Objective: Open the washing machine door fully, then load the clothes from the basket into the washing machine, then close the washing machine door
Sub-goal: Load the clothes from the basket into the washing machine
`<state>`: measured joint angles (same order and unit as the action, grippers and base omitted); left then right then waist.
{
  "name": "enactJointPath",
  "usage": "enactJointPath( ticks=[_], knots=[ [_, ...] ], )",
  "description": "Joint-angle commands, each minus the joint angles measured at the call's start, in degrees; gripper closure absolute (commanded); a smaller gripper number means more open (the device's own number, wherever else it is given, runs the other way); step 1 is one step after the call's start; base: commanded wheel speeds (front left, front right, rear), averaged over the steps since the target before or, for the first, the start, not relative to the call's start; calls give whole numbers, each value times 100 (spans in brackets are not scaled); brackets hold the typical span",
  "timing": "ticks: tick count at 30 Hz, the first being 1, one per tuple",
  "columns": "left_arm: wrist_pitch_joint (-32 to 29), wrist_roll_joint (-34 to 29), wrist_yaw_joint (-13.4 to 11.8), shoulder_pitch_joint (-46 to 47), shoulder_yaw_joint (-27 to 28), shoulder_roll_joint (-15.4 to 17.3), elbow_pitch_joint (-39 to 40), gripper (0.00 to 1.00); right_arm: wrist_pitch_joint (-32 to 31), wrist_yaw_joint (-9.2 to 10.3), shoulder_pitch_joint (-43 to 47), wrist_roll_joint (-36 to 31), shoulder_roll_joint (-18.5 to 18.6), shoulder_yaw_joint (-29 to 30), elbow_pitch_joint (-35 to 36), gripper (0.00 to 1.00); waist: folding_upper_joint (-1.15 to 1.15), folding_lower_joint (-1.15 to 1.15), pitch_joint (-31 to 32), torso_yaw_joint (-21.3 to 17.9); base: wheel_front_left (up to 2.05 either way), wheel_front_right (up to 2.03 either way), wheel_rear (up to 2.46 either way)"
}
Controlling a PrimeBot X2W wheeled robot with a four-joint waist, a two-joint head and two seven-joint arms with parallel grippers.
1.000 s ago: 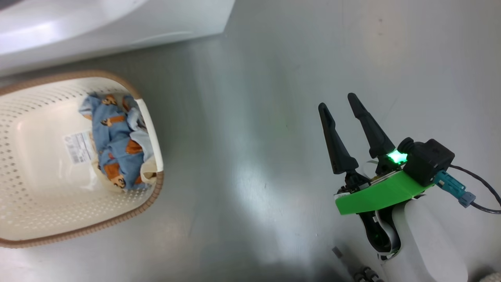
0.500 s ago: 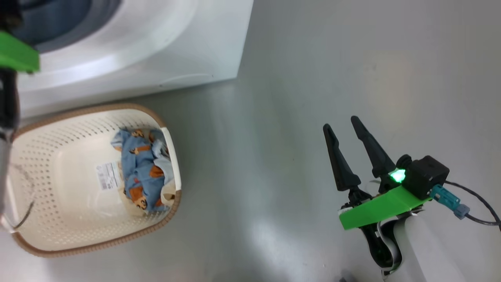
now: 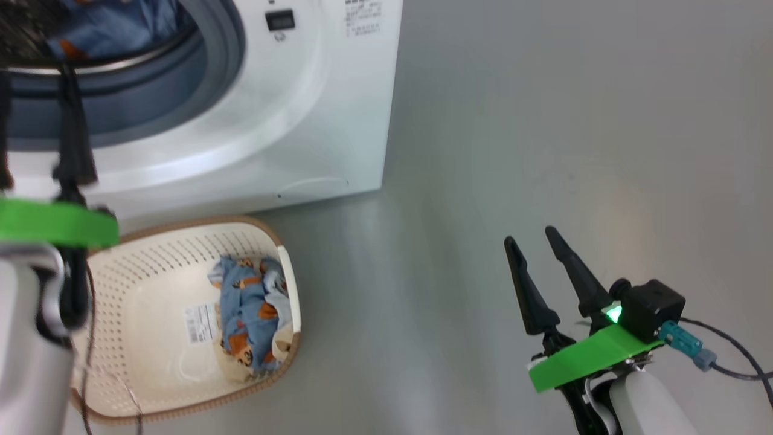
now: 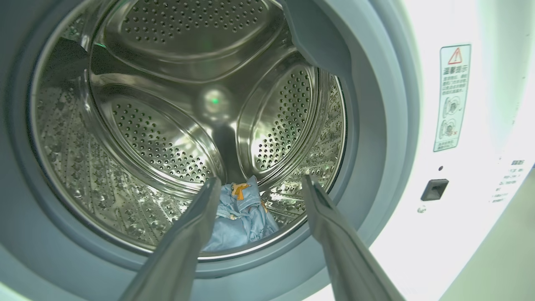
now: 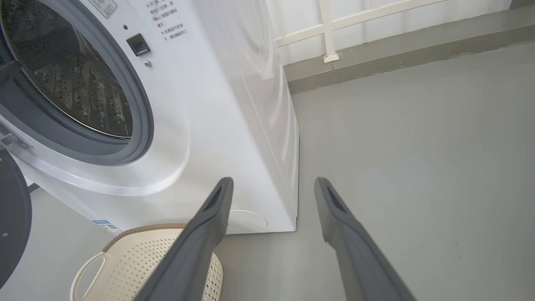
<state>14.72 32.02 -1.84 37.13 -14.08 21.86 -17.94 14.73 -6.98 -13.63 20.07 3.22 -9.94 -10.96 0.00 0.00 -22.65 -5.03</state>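
Because the head camera has swung upward since a second ago, the whole picture has shifted. The things themselves lie as they did.

- Far left: the left gripper is held at the drum's mouth. Fingers spread wide, nothing between them. Its green bracket, at the head view's top-left corner half a second ago, now sits mid-left.
- Drum: steel, perforated, ringed by the grey-blue rubber ring. A bundle of the clothes, light blue with an orange bear, lies on the drum floor just inside the ring, beyond the left fingertips and apart from them. A second ago the head view showed only the machine's lower front. Now it shows the open mouth with blue cloth inside.
- Washing machine door: a dark round edge at the right wrist view's left side, swung clear of the opening.
- Basket: on the floor just before the washing machine. More of the clothes are heaped against its right wall beside a white label, lying as before.
- Machine front: latch socket and warning sticker right of the ring, round flap at the lower corner.
- Right: the right gripper hangs over bare floor, well apart from basket and machine. Fingers parted and empty, the gap between them unchanged, green lamp lit.
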Motion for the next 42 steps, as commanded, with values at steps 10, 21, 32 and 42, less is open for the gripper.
enactJointPath(
  ticks=[10, 21, 32, 42],
  knots=[
    [28, -517, -64, -1559, 719, -121, 987, 0, 27, -51, 489, -187, -35, -56, 84, 0, 0, 0, 1092, 97, 0, 0, 0],
    [28, -1232, -143, -3158, 1191, -713, 1715, 0, 27, -51, 816, -341, -35, -21, 104, 0, 0, 0, 1743, 184, 0, 0, 0],
    [28, -1671, -83, -4342, 1857, -1338, 2087, 0, 27, -51, 1054, -610, -35, -45, 223, 0, 0, 0, 2041, 255, 0, 0, 0],
    [28, -1976, 140, -4911, 2098, -1702, 2095, 0, 27, -51, 1130, -821, -35, 19, 322, 0, 0, 0, 2146, 321, 0, 0, 0]
  ],
)
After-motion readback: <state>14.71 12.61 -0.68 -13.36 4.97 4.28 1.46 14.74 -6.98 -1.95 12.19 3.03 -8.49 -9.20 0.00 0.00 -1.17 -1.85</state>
